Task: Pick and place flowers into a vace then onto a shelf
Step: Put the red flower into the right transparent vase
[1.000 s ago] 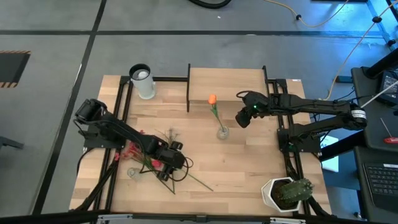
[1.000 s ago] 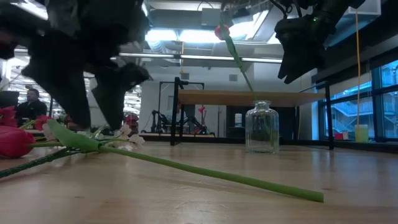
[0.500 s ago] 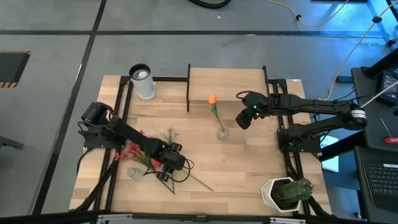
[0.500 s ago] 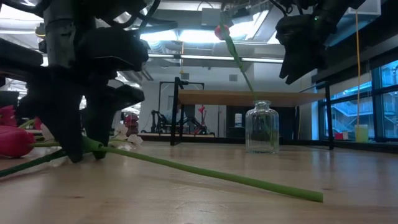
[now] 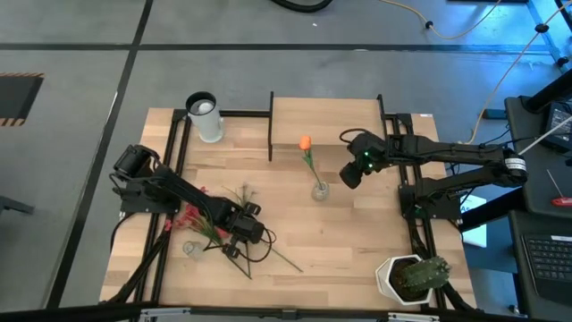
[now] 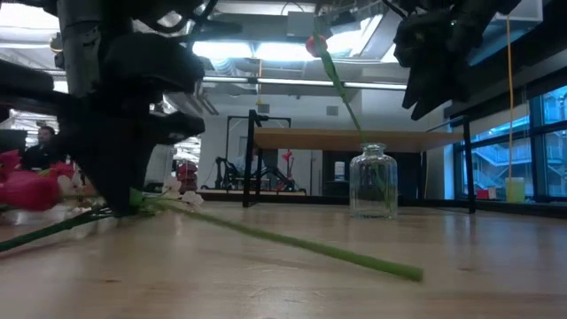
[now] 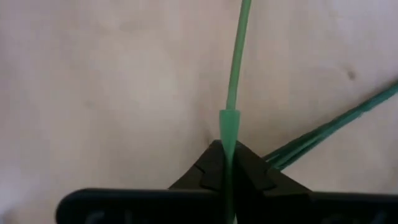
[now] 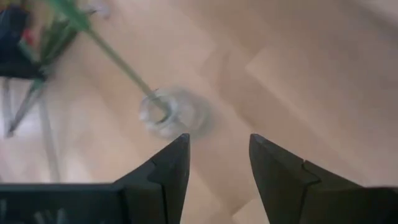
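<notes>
A long green-stemmed flower (image 5: 273,257) lies at the table's near left, and my left gripper (image 5: 238,247) is shut on its stem. Beside it is a heap of red and white flowers (image 5: 198,222). A glass vase (image 5: 319,190) in the middle holds an orange tulip (image 5: 305,142), whose stem leans on the rim. My right gripper (image 5: 351,175) hangs open in the air, just right of the vase. The wooden shelf (image 5: 326,112) stands at the far edge. My left gripper pinches the green stem (image 7: 227,127) between its two fingers, which come from above, point down and lie across it. From the fingers (image 6: 115,199) the stem slants down to its cut end (image 6: 412,273), low by the tabletop.
A white cylinder (image 5: 206,116) stands at the far left. A cactus in a white pot (image 5: 413,277) sits at the near right corner. More green stems (image 7: 329,130) lie close to the held one. Black frame rails run along both table sides.
My left gripper has come down over the green stem and shut on it. The stem has been drawn a little toward the table's left, and its cut end has slid along with it. The heaped flowers beside it have shifted slightly.
</notes>
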{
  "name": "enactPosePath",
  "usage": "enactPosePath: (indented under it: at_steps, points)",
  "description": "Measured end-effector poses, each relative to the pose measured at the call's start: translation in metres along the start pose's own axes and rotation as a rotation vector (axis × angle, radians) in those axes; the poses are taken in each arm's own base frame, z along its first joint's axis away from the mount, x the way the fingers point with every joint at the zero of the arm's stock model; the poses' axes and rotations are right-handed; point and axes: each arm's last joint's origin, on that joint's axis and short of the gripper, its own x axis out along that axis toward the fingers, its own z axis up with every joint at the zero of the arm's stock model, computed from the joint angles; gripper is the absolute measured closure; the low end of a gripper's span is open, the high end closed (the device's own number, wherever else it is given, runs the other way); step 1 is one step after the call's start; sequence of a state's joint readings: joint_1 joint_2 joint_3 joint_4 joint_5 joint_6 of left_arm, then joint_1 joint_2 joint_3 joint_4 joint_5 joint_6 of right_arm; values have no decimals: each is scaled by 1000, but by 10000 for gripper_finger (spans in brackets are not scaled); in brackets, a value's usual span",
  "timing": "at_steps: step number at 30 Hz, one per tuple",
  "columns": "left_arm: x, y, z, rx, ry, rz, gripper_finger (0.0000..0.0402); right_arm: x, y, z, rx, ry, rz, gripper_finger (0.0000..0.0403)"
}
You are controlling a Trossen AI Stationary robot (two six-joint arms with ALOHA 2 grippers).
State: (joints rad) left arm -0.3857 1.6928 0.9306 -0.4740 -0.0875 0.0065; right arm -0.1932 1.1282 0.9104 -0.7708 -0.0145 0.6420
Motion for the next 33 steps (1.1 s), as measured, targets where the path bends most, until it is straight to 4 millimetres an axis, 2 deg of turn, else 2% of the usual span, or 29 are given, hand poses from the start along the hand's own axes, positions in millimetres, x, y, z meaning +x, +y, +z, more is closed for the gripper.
enactPosePath:
  at_steps: [5, 10, 17, 21, 27, 33]
  points:
    - [-26, 6, 1, 34, -63, 125, 394, -2, 3, -2, 85, 66, 107, 236]
    - [-61, 15, 8, 131, -162, 342, 395, -6, 20, 0, 64, 110, 351, 236]
    - [-108, 29, 40, 316, -236, 630, 393, -21, 63, 10, -86, -121, 688, 236]
    - [-124, 40, 59, 398, -289, 734, 394, -33, 82, 11, -99, -209, 847, 236]
    - [-141, 49, 80, 593, -354, 907, 392, -36, 93, 2, -88, -230, 850, 236]
    - [-154, 51, 89, 760, -366, 1050, 393, -35, 100, -6, -49, -216, 849, 236]
